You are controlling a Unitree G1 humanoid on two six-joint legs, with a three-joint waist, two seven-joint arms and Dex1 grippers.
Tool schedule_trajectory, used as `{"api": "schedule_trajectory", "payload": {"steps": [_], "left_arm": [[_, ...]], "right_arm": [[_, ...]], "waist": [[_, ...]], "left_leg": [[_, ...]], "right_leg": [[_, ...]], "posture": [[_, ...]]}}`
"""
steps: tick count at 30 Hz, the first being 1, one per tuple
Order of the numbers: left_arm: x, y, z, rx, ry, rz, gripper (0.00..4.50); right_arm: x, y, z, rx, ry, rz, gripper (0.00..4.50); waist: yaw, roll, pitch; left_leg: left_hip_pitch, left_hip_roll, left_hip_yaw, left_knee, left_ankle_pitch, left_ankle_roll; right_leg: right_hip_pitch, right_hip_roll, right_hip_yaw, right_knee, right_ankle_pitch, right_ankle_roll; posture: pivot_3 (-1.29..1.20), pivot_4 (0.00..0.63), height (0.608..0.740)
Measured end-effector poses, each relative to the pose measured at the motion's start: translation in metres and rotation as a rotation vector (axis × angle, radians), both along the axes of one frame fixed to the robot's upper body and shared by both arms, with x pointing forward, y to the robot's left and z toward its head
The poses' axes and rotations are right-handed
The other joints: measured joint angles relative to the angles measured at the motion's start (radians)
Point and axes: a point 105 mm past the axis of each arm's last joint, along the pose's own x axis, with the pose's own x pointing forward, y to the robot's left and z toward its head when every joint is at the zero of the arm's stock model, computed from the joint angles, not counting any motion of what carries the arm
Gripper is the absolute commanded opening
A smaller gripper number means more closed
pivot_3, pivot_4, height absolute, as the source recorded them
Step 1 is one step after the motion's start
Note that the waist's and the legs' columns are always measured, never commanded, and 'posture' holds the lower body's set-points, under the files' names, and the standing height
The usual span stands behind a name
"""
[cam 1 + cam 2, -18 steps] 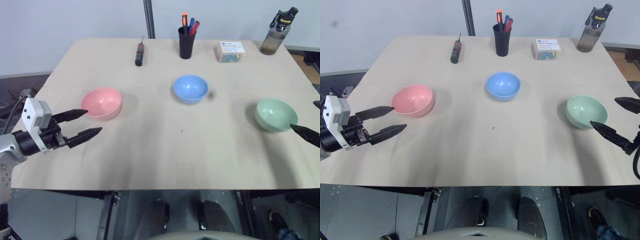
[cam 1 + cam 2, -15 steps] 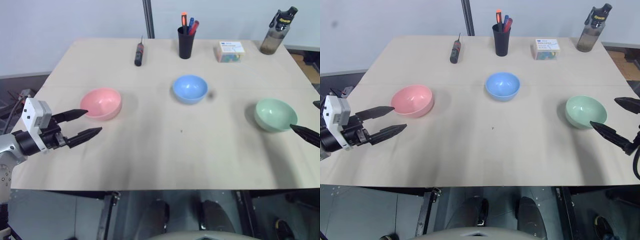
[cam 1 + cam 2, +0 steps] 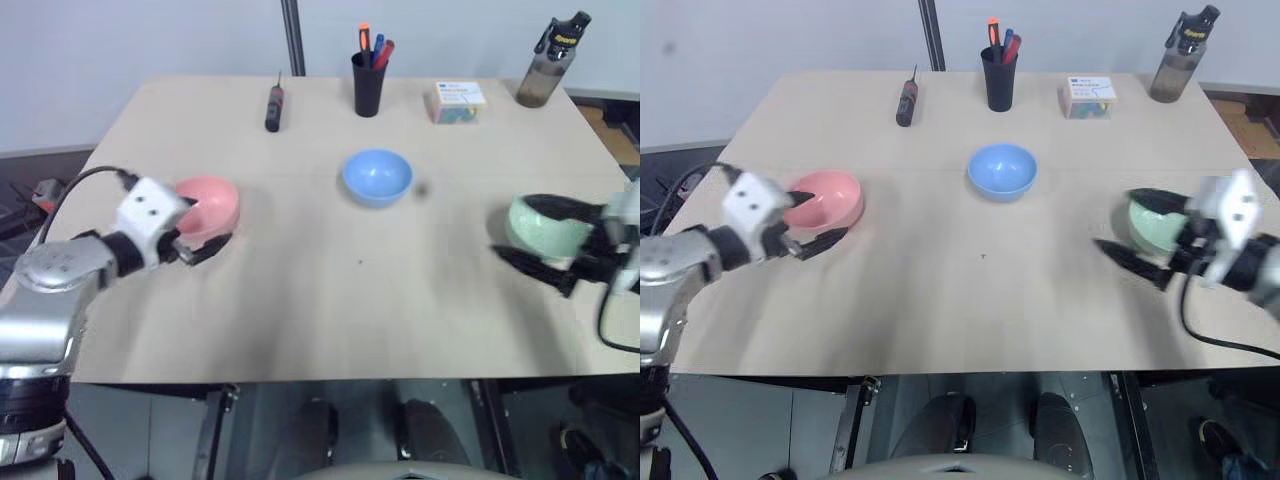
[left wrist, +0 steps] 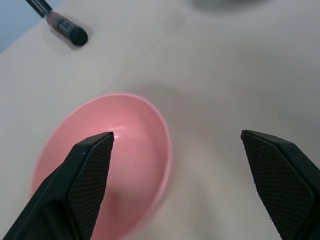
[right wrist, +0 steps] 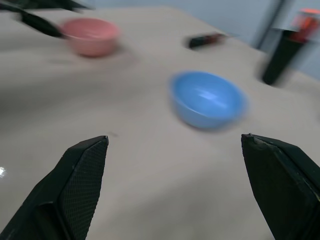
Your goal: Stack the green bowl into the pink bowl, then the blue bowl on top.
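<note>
Green bowl (image 3: 1158,226) at tabletop (image 3: 980,300) right, below wide right pincer (image 3: 1145,233); pink bowl (image 3: 827,199) left, wide left pincer (image 3: 812,220) astride its rim; risk: closing fingers tip pink bowl.

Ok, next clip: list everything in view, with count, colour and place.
table: 1, pale wood, under everything.
pink bowl: 1, left side, left end effector's open fingers straddling its rim.
blue bowl: 1, centre.
green bowl: 1, right side, below the right end effector's open fingers.
screwdriver: 1, black and red, far edge, left.
pen cup: 1, black, holding coloured pens, far edge, centre.
small box: 1, white top, far edge, right of the cup.
water bottle: 1, dark, far right corner.
left end effector: black fingers.
right end effector: black fingers.
</note>
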Motion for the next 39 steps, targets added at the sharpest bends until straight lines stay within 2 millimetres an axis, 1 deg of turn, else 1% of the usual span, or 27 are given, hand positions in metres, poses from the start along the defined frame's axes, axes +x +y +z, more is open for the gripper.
{"api": "schedule_trajectory", "payload": {"steps": [2, 3, 6, 7, 8, 9, 11, 12, 13, 15, 16, 18, 21, 22, 23, 24, 26, 27, 28, 29, 30, 32, 34, 35, 37, 38, 39], "left_arm": [[0.006, -0.002, -0.002, 0.066, 0.008, 0.021, 4.33], [0.009, -0.004, -0.005, 0.091, 0.024, 0.032, 4.33], [0.013, -0.01, -0.019, 0.169, 0.084, 0.045, 4.33], [0.014, -0.011, -0.024, 0.188, 0.102, 0.048, 3.81], [0.015, -0.011, -0.029, 0.2, 0.121, 0.058, 3.53], [0.016, -0.011, -0.032, 0.205, 0.133, 0.065, 3.11], [0.019, -0.008, -0.036, 0.218, 0.149, 0.079, 2.12], [0.021, -0.006, -0.036, 0.221, 0.147, 0.09, 1.71], [0.023, -0.005, -0.034, 0.219, 0.141, 0.097, 1.16], [0.025, -0.006, -0.032, 0.216, 0.131, 0.095, 0.28], [0.026, -0.008, -0.032, 0.212, 0.129, 0.091, 0.13], [0.026, -0.014, -0.033, 0.191, 0.141, 0.059, 0.13], [0.02, -0.028, -0.035, 0.151, 0.188, -0.027, 0.13], [0.015, -0.042, -0.033, 0.113, 0.208, -0.1, 0.13], [0.014, -0.045, -0.033, 0.105, 0.212, -0.117, 0.13], [0.007, -0.063, -0.03, 0.059, 0.223, -0.211, 0.13], [-0.002, -0.08, -0.026, 0.035, 0.226, -0.317, 0.13], [-0.011, -0.096, -0.022, 0.039, 0.213, -0.426, 0.13], [-0.016, -0.103, -0.019, 0.047, 0.199, -0.482, 0.13], [-0.026, -0.117, -0.018, 0.059, 0.174, -0.591, 0.13], [-0.029, -0.121, -0.019, 0.053, 0.168, -0.629, 0.13], [-0.039, -0.143, -0.029, 0.013, 0.179, -0.774, 0.13], [-0.041, -0.158, -0.04, -0.016, 0.178, -0.852, 0.13], [-0.038, -0.166, -0.044, -0.042, 0.178, -0.886, 0.63], [-0.033, -0.178, -0.046, -0.086, 0.18, -0.917, 0.98], [-0.031, -0.182, -0.046, -0.1, 0.187, -0.938, 1.59], [-0.031, -0.184, -0.046, -0.101, 0.19, -0.948, 1.89]], "right_arm": [[0.006, 0.019, 0.0, 0.004, -0.021, 0.063, 4.46], [0.011, 0.029, 0.0, 0.007, -0.032, 0.089, 4.46], [0.018, 0.054, -0.001, 0.014, -0.051, 0.173, 4.46], [0.021, 0.058, -0.003, 0.012, -0.05, 0.186, 4.5], [0.023, 0.061, -0.004, 0.009, -0.05, 0.191, 4.5], [0.025, 0.062, -0.005, 0.01, -0.052, 0.195, 4.5], [0.026, 0.064, -0.003, 0.006, -0.067, 0.2, 4.5], [0.026, 0.064, -0.003, 0.001, -0.074, 0.204, 4.5], [0.026, 0.064, -0.003, -0.001, -0.076, 0.205, 4.5], [0.026, 0.064, -0.003, -0.002, -0.079, 0.204, 4.5], [0.026, 0.064, -0.003, -0.002, -0.079, 0.203, 4.5], [0.025, 0.062, -0.006, -0.002, -0.073, 0.195, 4.5], [0.024, 0.057, -0.014, 0.003, -0.051, 0.166, 4.5], [0.023, 0.053, -0.015, 0.006, -0.051, 0.145, 4.5], [0.023, 0.053, -0.015, 0.005, -0.051, 0.142, 4.5], [0.022, 0.05, -0.015, 0.004, -0.055, 0.121, 4.5], [0.021, 0.046, -0.015, 0.004, -0.054, 0.1, 4.5], [0.019, 0.042, -0.017, 0.003, -0.051, 0.074, 4.5], [0.019, 0.04, -0.019, 0.005, -0.047, 0.061, 4.5], [0.018, 0.036, -0.023, 0.005, -0.038, 0.033, 4.5], [0.019, 0.035, -0.024, 0.004, -0.034, 0.022, 4.5], [0.021, 0.028, -0.03, -0.016, -0.029, -0.036, 4.5], [0.026, 0.024, -0.031, -0.034, -0.046, -0.086, 4.5], [0.031, 0.019, -0.032, -0.053, -0.057, -0.135, 4.5], [0.038, 0.009, -0.036, -0.091, -0.06, -0.214, 4.5], [0.042, 0.003, -0.038, -0.109, -0.056, -0.261, 4.5], [0.044, 0.001, -0.04, -0.117, -0.054, -0.281, 4.5]], "waist": [[0.0, 0.0, 0.0], [0.0, 0.0, 0.0], [-0.002, 0.0, 0.0], [-0.002, 0.0, 0.0], [0.0, 0.0, 0.0], [0.0, 0.0, 0.0], [0.001, -0.001, 0.0], [0.0, -0.001, 0.0], [0.0, -0.001, 0.0], [0.0, -0.001, 0.0], [0.0, -0.001, 0.0], [0.0, -0.001, 0.0], [0.001, -0.001, 0.0], [0.002, -0.001, 0.0], [0.002, -0.001, 0.0], [0.001, -0.001, 0.0], [0.001, -0.001, 0.0], [0.001, -0.001, 0.0], [0.001, -0.001, 0.0], [0.001, 0.0, 0.0], [0.001, 0.001, -0.001], [0.001, 0.001, -0.001], [0.001, 0.001, -0.001], [0.002, 0.001, -0.001], [0.002, 0.001, -0.001], [0.002, 0.001, -0.001], [0.001, 0.001, -0.001]], "left_leg": [[-0.003, -0.001, 0.0, 0.0, 0.0, 0.0], [-0.004, -0.001, 0.001, 0.0, 0.002, -0.004], [-0.016, -0.001, 0.001, 0.003, 0.004, -0.006], [-0.018, -0.001, 0.001, 0.003, 0.004, -0.006], [-0.019, -0.002, 0.001, 0.003, 0.004, -0.006], [-0.019, -0.002, 0.001, 0.003, 0.004, -0.006], [-0.021, -0.002, 0.001, 0.004, 0.004, -0.006], [-0.022, -0.002, 0.0, 0.005, 0.004, -0.006], [-0.025, -0.002, 0.0, 0.007, 0.004, -0.006], [-0.03, -0.001, -0.002, 0.012, 0.004, -0.006], [-0.03, -0.001, -0.002, 0.013, 0.004, -0.006], [-0.03, -0.002, -0.002, 0.014, 0.004, -0.006], [-0.031, -0.002, -0.003, 0.015, 0.004, -0.006], [-0.031, -0.002, -0.003, 0.015, 0.004, -0.006], [-0.031, -0.002, -0.003, 0.015, 0.004, -0.006], [-0.031, -0.002, -0.003, 0.015, 0.004, -0.006], [-0.031, -0.001, -0.003, 0.015, 0.004, -0.006], [-0.031, -0.001, -0.003, 0.015, 0.004, -0.006], [-0.031, -0.001, -0.003, 0.015, 0.004, -0.006], [-0.03, -0.001, -0.002, 0.015, 0.004, -0.006], [-0.03, -0.001, -0.002, 0.015, 0.004, -0.006], [-0.029, -0.002, -0.001, 0.016, 0.004, -0.006], [-0.029, -0.002, -0.001, 0.017, 0.004, -0.006], [-0.029, -0.004, -0.001, 0.018, 0.004, -0.005], [-0.029, -0.004, -0.001, 0.018, 0.004, -0.005], [-0.029, -0.005, -0.001, 0.019, 0.004, -0.005], [-0.029, -0.005, -0.001, 0.019, 0.004, -0.005]], "right_leg": [[-0.003, 0.0, 0.0, 0.0, 0.0, 0.0], [-0.005, 0.001, 0.0, 0.001, 0.0, 0.0], [-0.017, 0.002, 0.001, 0.005, 0.0, 0.0], [-0.02, 0.002, 0.001, 0.006, 0.0, 0.0], [-0.02, 0.002, 0.001, 0.006, 0.0, 0.0], [-0.02, 0.002, 0.001, 0.006, 0.0, 0.0], [-0.021, 0.001, 0.0, 0.006, 0.0, 0.0], [-0.023, 0.001, 0.0, 0.006, 0.0, 0.0], [-0.025, 0.002, 0.0, 0.007, 0.0, 0.0], [-0.028, 0.002, -0.002, 0.008, 0.0, 0.0], [-0.028, 0.002, -0.002, 0.009, 0.0, 0.0], [-0.028, 0.002, -0.002, 0.009, 0.0, 0.0], [-0.027, 0.002, -0.002, 0.009, 0.0, 0.0], [-0.028, 0.002, -0.002, 0.01, 0.0, 0.0], [-0.028, 0.002, -0.002, 0.01, 0.0, 0.0], [-0.028, 0.002, -0.002, 0.01, 0.0, 0.0], [-0.027, 0.002, -0.002, 0.01, 0.0, 0.0], [-0.027, 0.002, -0.002, 0.01, 0.0, 0.0], [-0.027, 0.001, -0.002, 0.01, 0.0, 0.0], [-0.027, 0.001, -0.002, 0.01, 0.0, 0.0], [-0.027, 0.001, -0.001, 0.01, 0.0, 0.0], [-0.027, 0.001, -0.001, 0.011, 0.0, 0.0], [-0.026, 0.002, -0.001, 0.013, 0.0, 0.0], [-0.026, 0.002, -0.001, 0.015, 0.0, 0.0], [-0.026, 0.002, -0.001, 0.015, 0.0, 0.0], [-0.027, 0.002, -0.001, 0.016, 0.0, 0.0], [-0.027, 0.002, -0.001, 0.016, 0.0, 0.0]], "posture": [[0.0, 0.15, 0.74], [0.0, 0.15, 0.74], [0.0, 0.15, 0.74], [0.0, 0.15, 0.74], [0.0, 0.15, 0.74], [0.0, 0.15, 0.74], [0.0, 0.15, 0.74], [0.0, 0.15, 0.74], [0.0, 0.15, 0.74], [0.0, 0.15, 0.74], [0.0, 0.15, 0.74], [0.0, 0.15, 0.74], [0.0, 0.15, 0.74], [0.0, 0.15, 0.74], [0.0, 0.15, 0.74], [0.0, 0.15, 0.74], [0.0, 0.15, 0.74], [0.0, 0.15, 0.74], [0.0, 0.15, 0.74], [0.0, 0.15, 0.74], [0.0, 0.15, 0.74], [0.0, 0.15, 0.74], [0.0, 0.15, 0.74], [0.0, 0.15, 0.74], [0.0, 0.15, 0.74], [0.0, 0.15, 0.74], [0.0, 0.15, 0.74]]}}
